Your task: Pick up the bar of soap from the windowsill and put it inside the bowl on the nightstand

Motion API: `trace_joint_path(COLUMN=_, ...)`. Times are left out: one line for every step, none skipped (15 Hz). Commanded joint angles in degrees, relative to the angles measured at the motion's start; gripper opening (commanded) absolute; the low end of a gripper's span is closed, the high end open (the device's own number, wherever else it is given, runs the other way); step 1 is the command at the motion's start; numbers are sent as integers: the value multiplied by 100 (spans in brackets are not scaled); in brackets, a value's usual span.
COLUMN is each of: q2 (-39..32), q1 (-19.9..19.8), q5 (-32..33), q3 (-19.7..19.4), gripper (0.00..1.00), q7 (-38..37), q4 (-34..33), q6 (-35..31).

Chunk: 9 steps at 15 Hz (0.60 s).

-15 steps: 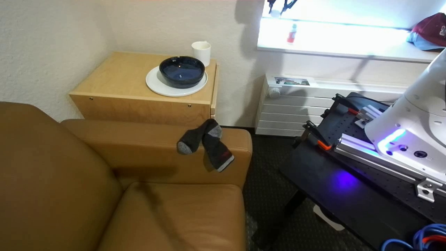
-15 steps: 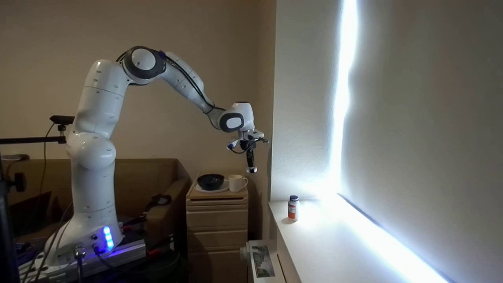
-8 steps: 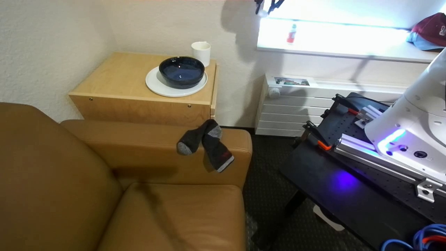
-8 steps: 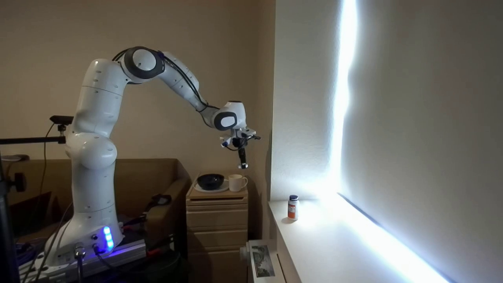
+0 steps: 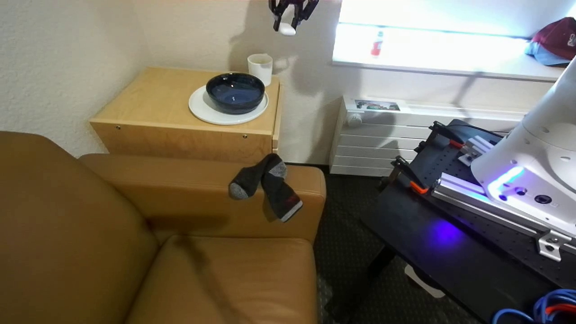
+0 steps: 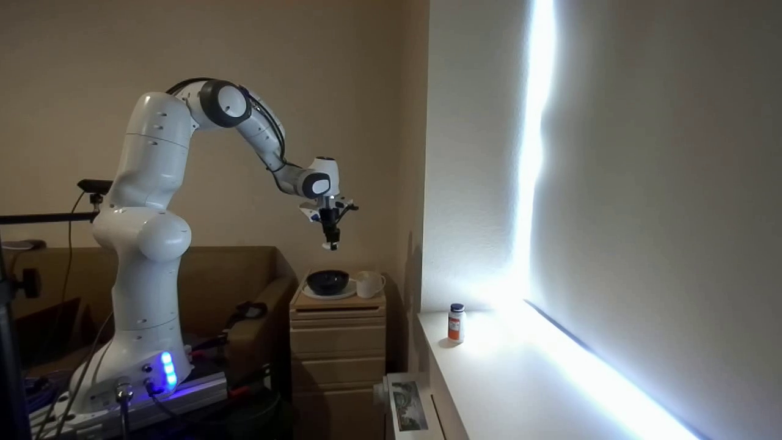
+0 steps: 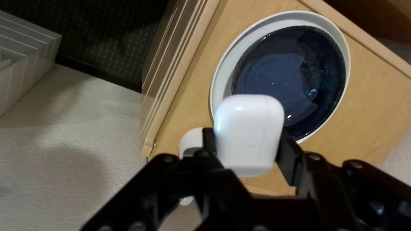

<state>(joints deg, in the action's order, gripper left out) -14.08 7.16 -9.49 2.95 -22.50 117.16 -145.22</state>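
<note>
My gripper [image 7: 247, 141] is shut on the bar of soap [image 7: 249, 134], a smooth white rounded block, with one finger on each side. In the wrist view the soap overlaps the near edge of the dark blue glossy bowl [image 7: 279, 73]. The bowl also shows in both exterior views [image 5: 235, 93] [image 6: 328, 282]. It stands on the tan wooden nightstand [image 5: 153, 96], on a white plate. My gripper [image 6: 332, 244] hangs above the nightstand, with a gap between soap and bowl. The white windowsill [image 6: 507, 373] lies to the right.
The white plate [image 5: 202, 108] is under the bowl. A white mug [image 5: 260, 69] stands beside it, partly behind my gripper in the wrist view. A small bottle [image 6: 456, 325] and a cap [image 5: 555, 40] are on the windowsill. Dark socks [image 5: 274, 184] lie on the sofa arm [image 5: 180, 175].
The arm has swung left in both exterior views, carrying the soap from near the window edge to above the nightstand. The bowl, plate and mug have not moved.
</note>
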Motion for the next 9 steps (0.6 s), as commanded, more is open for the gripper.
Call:
trace_joint_path(q2=4, q1=-23, q5=-1, q3=-11, gripper=24, q7=30, q4=-11, q6=21)
trace_joint_path(q2=-112, q1=-98, q5=-237, q3=61, gripper=24, q7=213, q4=-71, q6=43)
trace_joint_path(q2=-305, q1=-33, q5=-278, q3=140, gripper=24, q7=262, q4=-211, q6=32)
trace_joint_path(q2=-517, q1=84, q5=-210, q3=221, gripper=24, q7=266, q4=-379, q6=53)
trace_joint_path(q2=-697, q1=179, q5=-138, q3=293, gripper=24, q7=264, q4=-524, q6=75)
trace_joint_path(q2=-978, q1=331, q5=44, q3=337, gripper=24, q7=164, q4=-759, q6=168)
trace_joint_path(q2=-1210, q1=462, q5=225, q3=327, gripper=24, q7=82, q4=-955, q6=227)
trace_joint_path(q2=-1502, q1=650, q5=465, q3=259, gripper=24, q7=-37, q4=-1193, q6=248)
trace_joint_path(q2=-1724, q1=820, q5=697, q3=166, gripper=24, q7=-96, q4=-1395, q6=261)
